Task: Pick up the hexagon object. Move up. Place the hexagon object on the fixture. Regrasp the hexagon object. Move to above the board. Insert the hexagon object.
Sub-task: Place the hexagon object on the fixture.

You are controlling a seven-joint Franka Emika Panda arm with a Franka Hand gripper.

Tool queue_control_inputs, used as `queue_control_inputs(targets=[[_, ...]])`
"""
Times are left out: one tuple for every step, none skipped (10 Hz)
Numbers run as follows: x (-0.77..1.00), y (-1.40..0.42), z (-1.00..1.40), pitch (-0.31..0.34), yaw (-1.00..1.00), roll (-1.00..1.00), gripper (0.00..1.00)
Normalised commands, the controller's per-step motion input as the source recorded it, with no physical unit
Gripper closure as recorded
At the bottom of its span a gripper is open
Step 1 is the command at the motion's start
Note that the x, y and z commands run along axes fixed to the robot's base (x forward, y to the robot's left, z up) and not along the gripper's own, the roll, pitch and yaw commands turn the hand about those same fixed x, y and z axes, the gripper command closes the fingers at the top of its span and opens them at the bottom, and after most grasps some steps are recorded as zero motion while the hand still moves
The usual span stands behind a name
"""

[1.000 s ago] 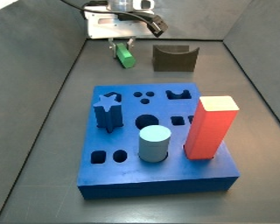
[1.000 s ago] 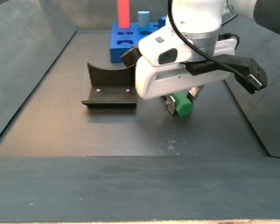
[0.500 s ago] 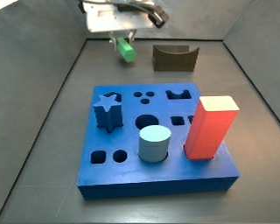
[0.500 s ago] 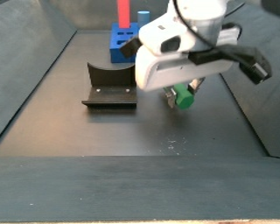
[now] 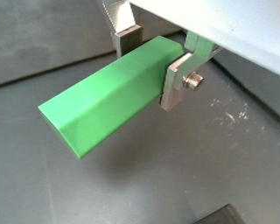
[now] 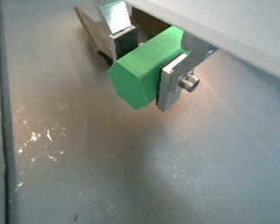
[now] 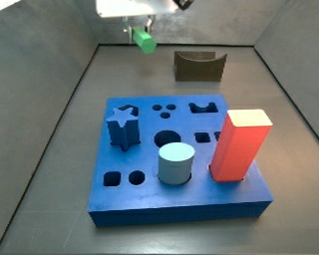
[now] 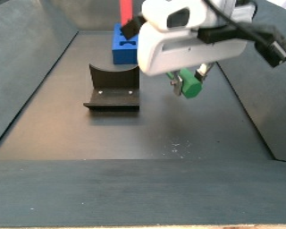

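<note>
The gripper (image 8: 189,82) is mostly cut off at the frame top in a side view; its fingers (image 5: 178,79) clamp the green bar (image 5: 111,103) above bare desk (image 8: 133,143), beside the fixture (image 8: 111,89), well clear of the board (image 7: 175,159).

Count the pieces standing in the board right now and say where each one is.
3 on the board: the dark blue star peg at one edge, the pale blue cylinder near the front, the red block beside it. The hand holds the hexagon object aloft.
</note>
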Motion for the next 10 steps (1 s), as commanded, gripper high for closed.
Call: queue_control_inputs(targets=[[-0.02, 0.00, 1.00, 0.035, -0.01, 0.06, 1.00], [-0.02, 0.00, 1.00, 0.055, -0.01, 0.08, 1.00], [-0.02, 0.00, 1.00, 0.073, -0.01, 0.10, 1.00], [-0.03, 0.00, 1.00, 0.080, 0.00, 0.11, 1.00], [-0.03, 0.00, 1.00, 0.088, 0.01, 0.12, 1.00], [-0.03, -0.01, 1.00, 0.087, 0.01, 0.12, 1.00], [-0.03, 0.00, 0.87, 0.086, 0.02, 0.11, 1.00], [-0.02, 0.00, 0.73, 0.088, 0.02, 0.10, 1.00], [-0.01, 0.00, 0.60, 0.091, 0.02, 0.10, 1.00], [-0.01, 0.00, 0.46, 0.099, 0.02, 0.09, 1.00]])
